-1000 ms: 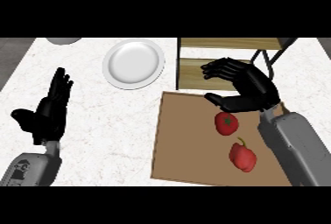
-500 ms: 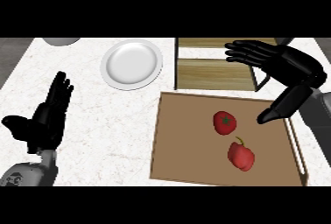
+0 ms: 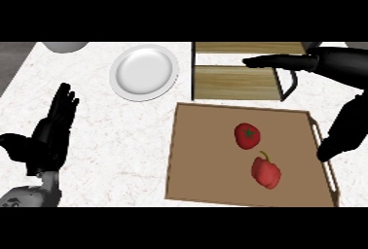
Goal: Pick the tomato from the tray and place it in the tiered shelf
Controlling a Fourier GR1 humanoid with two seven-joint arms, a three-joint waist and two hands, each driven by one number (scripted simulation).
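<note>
Reach step: right hand (image 3: pixel 338 92), fingers spread and empty, hangs at the tray's (image 3: pixel 208 185) right edge; the tomato (image 3: pixel 247 135) lies ungrasped. Next, it should descend onto the tomato.

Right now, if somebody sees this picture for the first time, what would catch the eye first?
Probably the two red things on the brown tray: the tomato near its middle and a red pepper just below it. Next, the large black right hand open at the right edge, its fingers over the wooden shelf. A white plate lies upper left.
</note>
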